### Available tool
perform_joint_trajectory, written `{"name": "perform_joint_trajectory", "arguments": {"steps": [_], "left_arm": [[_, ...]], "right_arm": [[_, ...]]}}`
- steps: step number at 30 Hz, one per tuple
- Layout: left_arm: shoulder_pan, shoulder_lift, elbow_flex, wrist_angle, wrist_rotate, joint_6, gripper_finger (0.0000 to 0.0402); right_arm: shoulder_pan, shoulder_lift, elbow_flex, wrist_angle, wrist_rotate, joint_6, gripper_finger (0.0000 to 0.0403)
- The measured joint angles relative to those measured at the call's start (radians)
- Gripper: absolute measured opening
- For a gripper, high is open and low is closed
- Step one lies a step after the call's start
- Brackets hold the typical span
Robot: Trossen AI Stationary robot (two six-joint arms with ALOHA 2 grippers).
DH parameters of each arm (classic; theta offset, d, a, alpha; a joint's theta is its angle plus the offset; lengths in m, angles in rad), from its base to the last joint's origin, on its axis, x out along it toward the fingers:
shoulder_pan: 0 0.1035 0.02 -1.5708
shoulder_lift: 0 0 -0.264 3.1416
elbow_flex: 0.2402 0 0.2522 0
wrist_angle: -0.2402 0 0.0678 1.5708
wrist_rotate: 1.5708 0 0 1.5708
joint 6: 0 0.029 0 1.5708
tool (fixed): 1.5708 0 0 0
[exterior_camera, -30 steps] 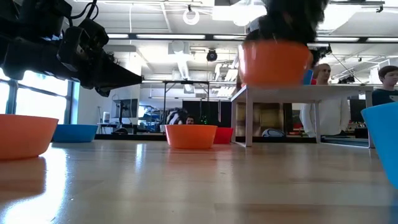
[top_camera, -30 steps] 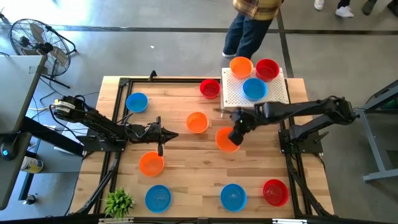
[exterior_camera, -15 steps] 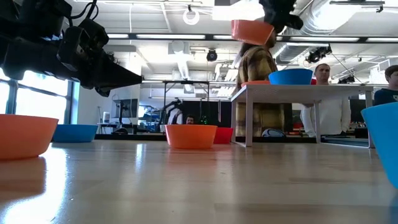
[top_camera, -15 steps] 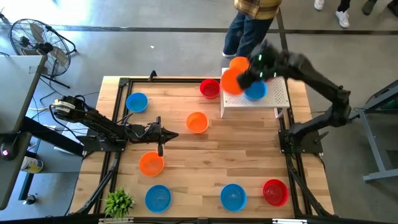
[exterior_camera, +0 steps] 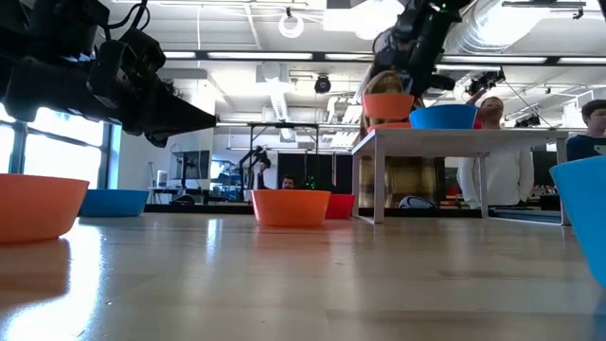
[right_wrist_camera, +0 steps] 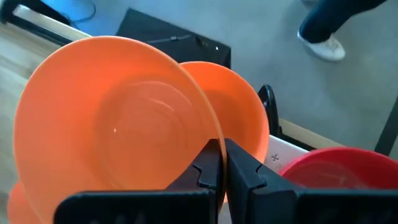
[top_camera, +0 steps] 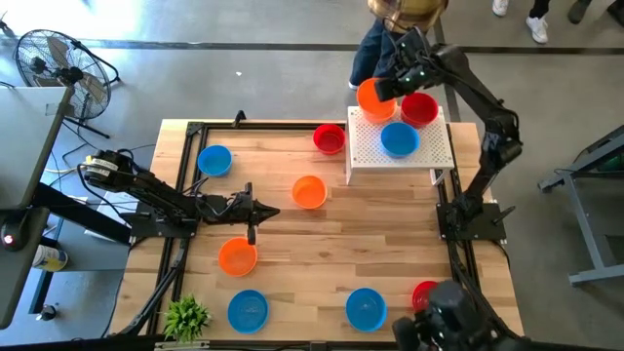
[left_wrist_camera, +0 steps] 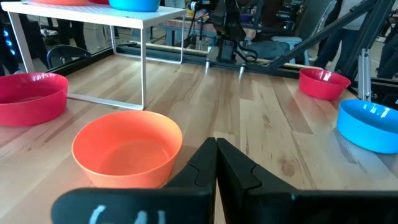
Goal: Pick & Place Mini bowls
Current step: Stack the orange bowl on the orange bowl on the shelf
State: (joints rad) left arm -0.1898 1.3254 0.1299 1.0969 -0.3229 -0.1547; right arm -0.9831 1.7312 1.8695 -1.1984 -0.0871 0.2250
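My right gripper [right_wrist_camera: 219,155] is shut on an orange mini bowl [top_camera: 373,97] above the far left corner of the white perforated box [top_camera: 429,151]. A second orange bowl [right_wrist_camera: 242,118] lies right behind the held one. A red bowl [top_camera: 419,107] and a blue bowl [top_camera: 399,139] also sit on the box. More bowls rest on the table: red [top_camera: 330,138], blue [top_camera: 214,160], orange [top_camera: 309,192], orange [top_camera: 237,256], blue [top_camera: 248,310] and blue [top_camera: 366,308]. My left gripper [top_camera: 276,213] waits shut over the table's left middle, just short of an orange bowl [left_wrist_camera: 127,149]. My right gripper pinches the held orange bowl by its rim [right_wrist_camera: 210,134], one finger inside the bowl and one outside. The bowl is tilted, its hollow facing the wrist camera. It sits over the second orange bowl on the box; whether the two touch I cannot tell.
A person in a plaid shirt stands just beyond the box at the far edge [top_camera: 400,19]. A dark object [top_camera: 448,317] covers part of a red bowl [top_camera: 425,292] at the near right. A small green plant [top_camera: 185,317] stands at the near left corner.
My right gripper has carried the orange bowl from the middle of the table up and toward the far edge. It then lowered the bowl over the box's far left corner, onto the orange bowl there. The bowl stayed pinched throughout.
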Motion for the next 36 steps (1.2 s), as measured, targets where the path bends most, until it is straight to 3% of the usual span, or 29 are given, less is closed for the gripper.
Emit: {"name": "perform_joint_trajectory", "arguments": {"steps": [14,28,36], "left_arm": [[0.000,0.000,0.000,0.000,0.000,0.000,0.0001],[0.000,0.000,0.000,0.000,0.000,0.000,0.0001],[0.000,0.000,0.000,0.000,0.000,0.000,0.0001]], "right_arm": [[-0.041,0.032,0.000,-0.038,0.051,-0.027,0.0002],[-0.040,0.037,0.000,-0.099,0.027,-0.080,0.0003],[-0.040,0.037,0.000,-0.086,0.043,-0.080,0.0030]]}}
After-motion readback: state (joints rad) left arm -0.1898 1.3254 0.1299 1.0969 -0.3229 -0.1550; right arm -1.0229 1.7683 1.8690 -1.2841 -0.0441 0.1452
